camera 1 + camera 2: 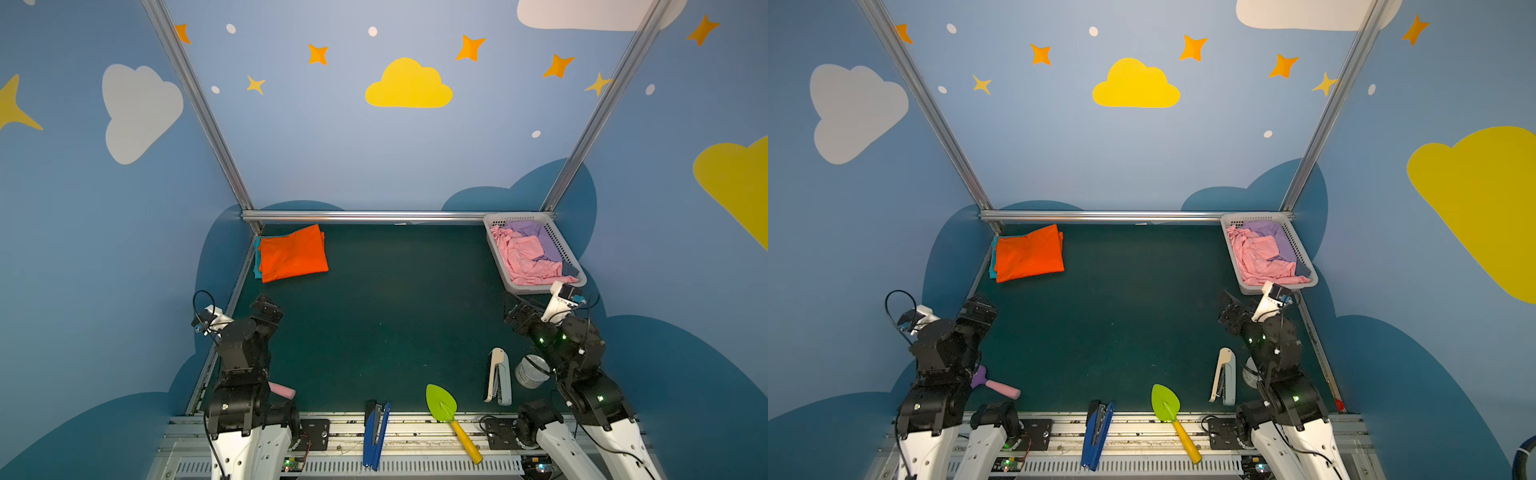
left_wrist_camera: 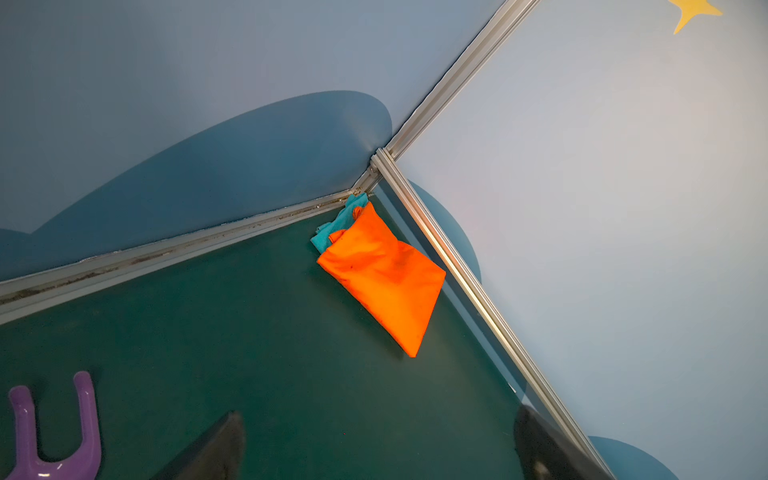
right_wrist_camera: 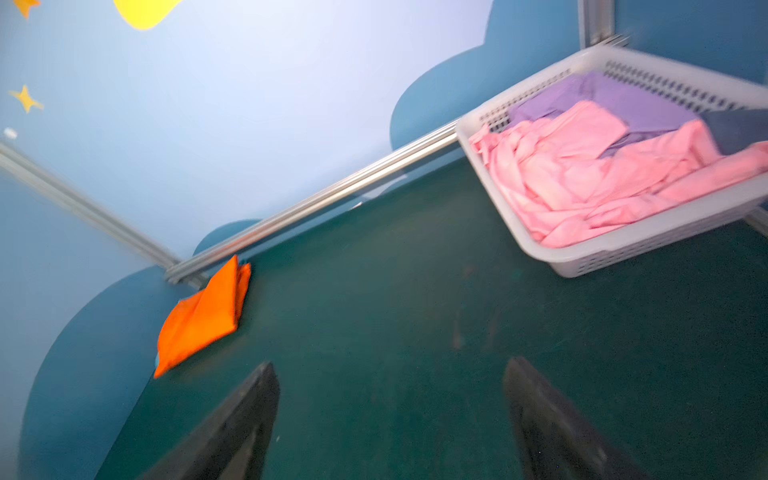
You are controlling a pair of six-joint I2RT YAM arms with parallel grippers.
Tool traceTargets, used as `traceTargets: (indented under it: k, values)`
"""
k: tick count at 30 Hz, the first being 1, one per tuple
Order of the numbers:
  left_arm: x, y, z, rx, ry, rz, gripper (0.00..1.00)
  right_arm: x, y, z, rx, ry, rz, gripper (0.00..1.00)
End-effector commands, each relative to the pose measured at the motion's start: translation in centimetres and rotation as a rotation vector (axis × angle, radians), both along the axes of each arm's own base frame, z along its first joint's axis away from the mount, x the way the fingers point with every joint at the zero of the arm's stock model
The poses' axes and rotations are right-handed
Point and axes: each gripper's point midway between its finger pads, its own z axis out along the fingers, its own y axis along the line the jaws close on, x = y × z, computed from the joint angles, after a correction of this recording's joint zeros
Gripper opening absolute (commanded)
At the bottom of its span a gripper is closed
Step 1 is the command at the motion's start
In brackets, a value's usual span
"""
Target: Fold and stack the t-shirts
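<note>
The orange t-shirt (image 1: 293, 253) lies folded in the far left corner of the green table, on top of the teal t-shirt (image 1: 257, 261), of which only an edge shows. Both top views show this stack, orange (image 1: 1029, 253) over teal (image 1: 993, 262). The left wrist view shows the orange shirt (image 2: 382, 274) and a teal edge (image 2: 338, 222) ahead of my left gripper (image 2: 378, 413), which is open and empty. My right gripper (image 3: 390, 363) is open too, with bare table between its fingers; the orange shirt (image 3: 203, 320) lies far off. Both grippers (image 1: 266, 309) (image 1: 515, 311) hover near their bases.
A white lattice basket (image 1: 519, 216) with pink and purple cloth stands at the far right corner. Near the front lie a white stapler (image 1: 498, 376), a tin can (image 1: 532, 370), a green trowel (image 1: 441, 403), a blue stapler (image 1: 376, 432) and a pink-and-purple tool (image 1: 996, 384).
</note>
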Motion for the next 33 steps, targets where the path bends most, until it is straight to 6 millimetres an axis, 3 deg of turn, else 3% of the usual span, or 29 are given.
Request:
traceTargets:
  k: [1,4,7,11,15,18,22,25,29,33]
  values:
    - [-0.4,-0.4,0.5,-0.024,-0.081,-0.010,1.00,0.1,-3.1,0.0,-0.007,-0.032,-0.180,0.86]
    - [-0.4,0.5,-1.6,-0.056,-0.098,0.053,1.00,0.2,-3.6,-0.7,-0.051,-0.013,-0.203,0.86]
    - [0.9,1.0,-5.3,-0.062,-0.073,0.081,1.00,0.6,-4.6,-3.1,-0.022,0.039,-0.288,0.86]
    - [3.0,-0.7,-8.0,0.012,-0.040,-0.065,1.00,0.7,-5.0,-5.8,0.014,0.058,-0.327,0.86]
    - [3.6,-1.3,-9.8,0.101,0.018,-0.135,1.00,0.7,-5.3,-7.8,-0.009,0.062,-0.339,0.86]
    - [3.5,-0.9,-10.8,0.146,0.050,-0.123,1.00,0.9,-5.8,-9.5,-0.092,0.058,-0.354,0.86]
    - [3.0,1.0,-11.2,0.206,0.047,-0.020,1.00,1.4,-4.2,-10.3,-0.259,0.008,-0.218,0.86]
    - [3.5,1.4,-10.4,0.407,0.025,-0.035,1.00,1.5,-4.4,-10.5,-0.336,-0.017,-0.213,0.86]
    - [3.8,1.6,-13.2,0.423,0.064,-0.040,1.00,1.7,-4.5,-10.5,-0.407,-0.031,-0.207,0.86]
    - [5.0,1.2,-13.4,0.426,0.054,-0.074,1.00,2.1,-4.6,-13.7,-0.464,0.068,-0.183,0.86]
